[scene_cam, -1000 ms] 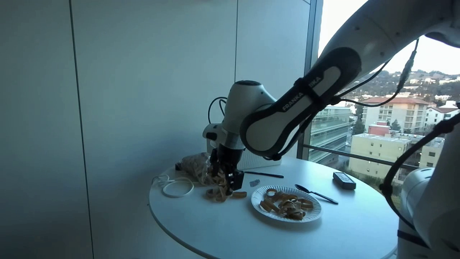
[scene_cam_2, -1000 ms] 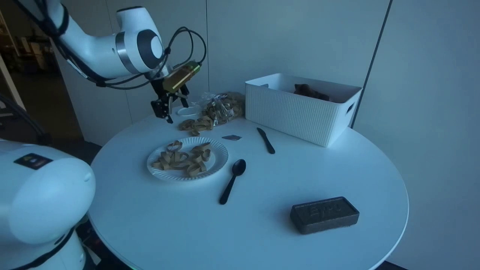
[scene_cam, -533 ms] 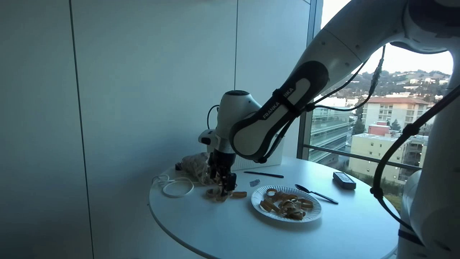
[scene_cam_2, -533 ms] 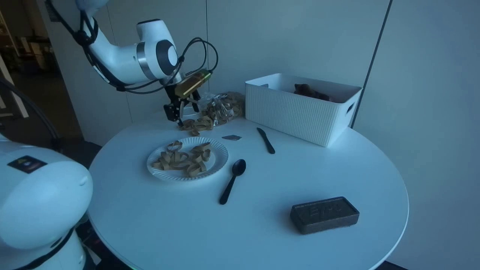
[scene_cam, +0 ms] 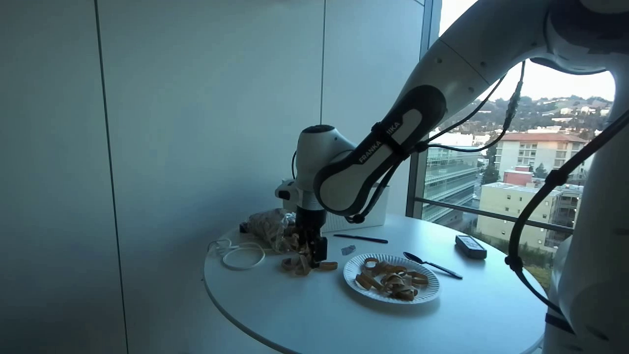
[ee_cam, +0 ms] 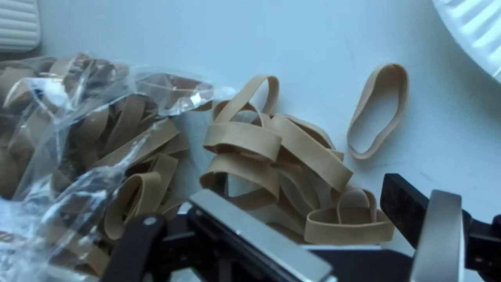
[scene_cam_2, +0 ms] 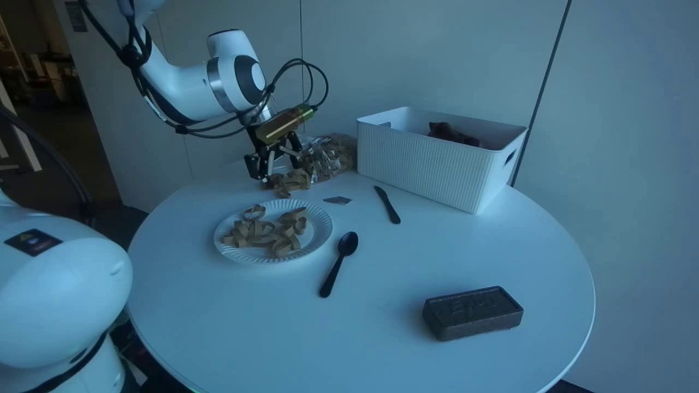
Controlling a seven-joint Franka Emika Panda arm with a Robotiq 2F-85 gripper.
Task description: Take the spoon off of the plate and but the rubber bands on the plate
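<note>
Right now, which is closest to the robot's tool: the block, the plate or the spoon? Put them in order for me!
From the tool, in an exterior view:
1. The plate, a bit lower in the picture.
2. The spoon, just right of the plate.
3. The block, off at the lower right.
</note>
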